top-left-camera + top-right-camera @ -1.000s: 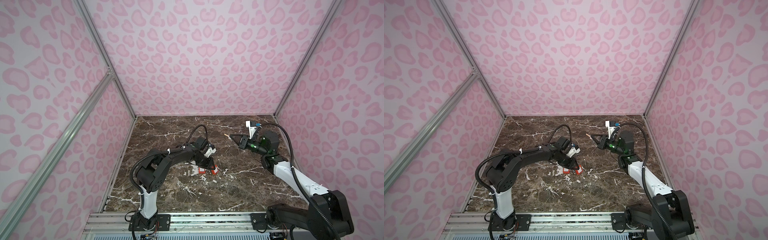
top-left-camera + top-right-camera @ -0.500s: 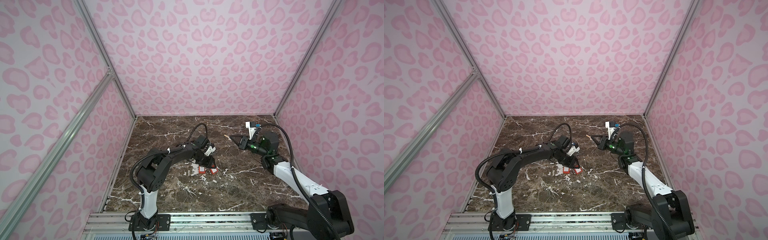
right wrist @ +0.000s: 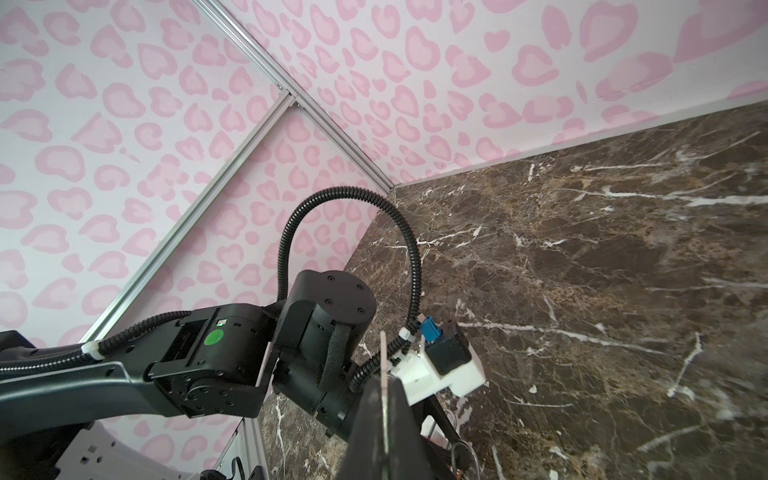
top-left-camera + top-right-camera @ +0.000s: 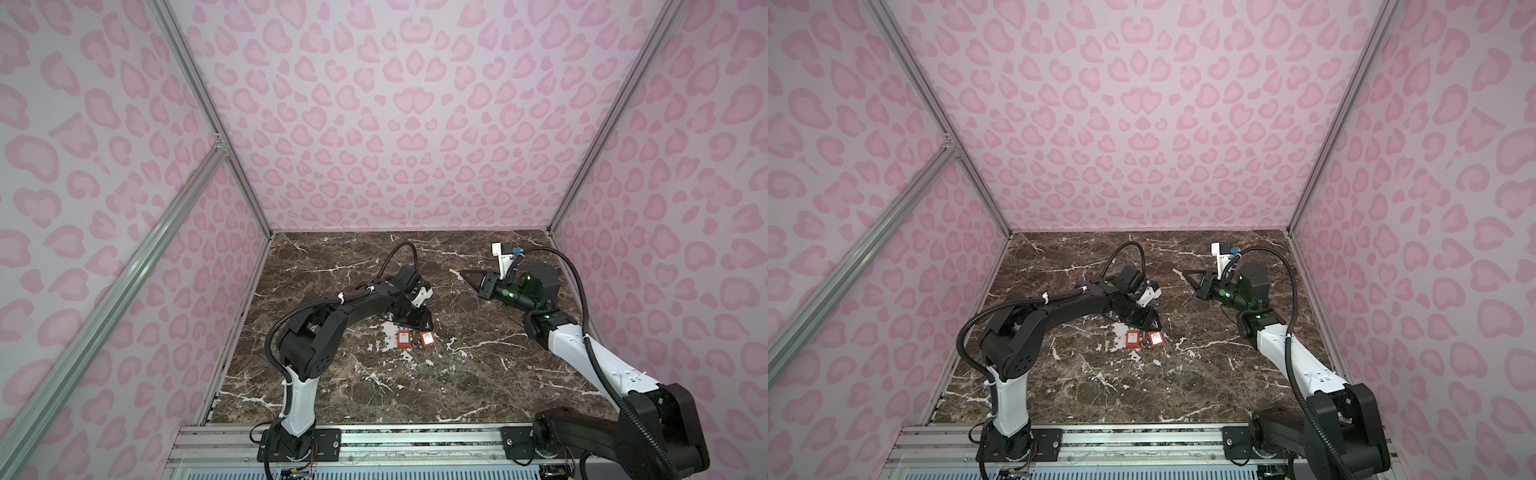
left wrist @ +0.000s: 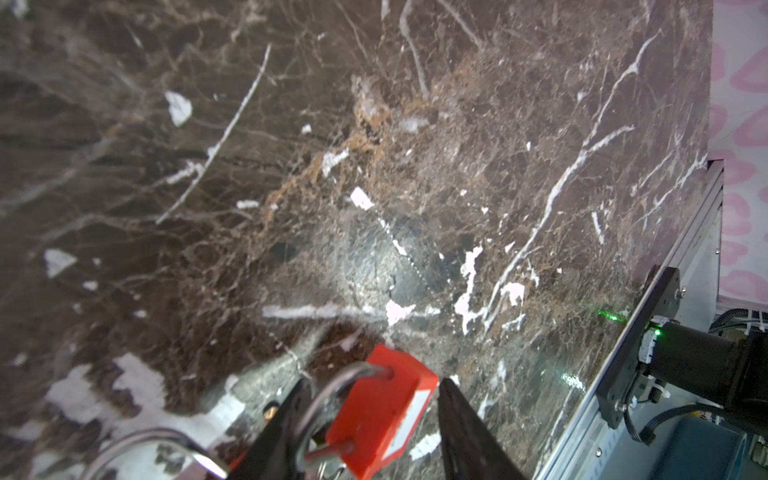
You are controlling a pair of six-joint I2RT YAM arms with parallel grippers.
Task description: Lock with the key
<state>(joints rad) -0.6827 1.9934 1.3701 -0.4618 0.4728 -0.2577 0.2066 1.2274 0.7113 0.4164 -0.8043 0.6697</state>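
Two red padlocks [image 4: 403, 338] [image 4: 427, 338] lie side by side on the marble table [image 4: 478, 374], and both show in both top views [image 4: 1132, 338] [image 4: 1156, 338]. My left gripper [image 4: 419, 323] hangs just behind them, open. In the left wrist view its fingers [image 5: 282, 428] straddle one red padlock [image 5: 382, 411], with a gap at the padlock's body. The steel shackle [image 5: 145, 449] of the other padlock shows beside it. My right gripper [image 4: 465, 275] is raised at the right, shut on the key [image 4: 454, 272]. The key's thin blade [image 3: 384, 357] sticks out past the tips.
Pink patterned walls enclose the table on three sides. An aluminium rail [image 4: 374, 440] with both arm bases runs along the front edge. The left arm's wrist and white camera mount [image 3: 440, 374] fill the near part of the right wrist view.
My left gripper has opened and let go of the padlock it was pinching, and it has moved back slightly. Both padlocks stay on the table. The right arm has barely moved.
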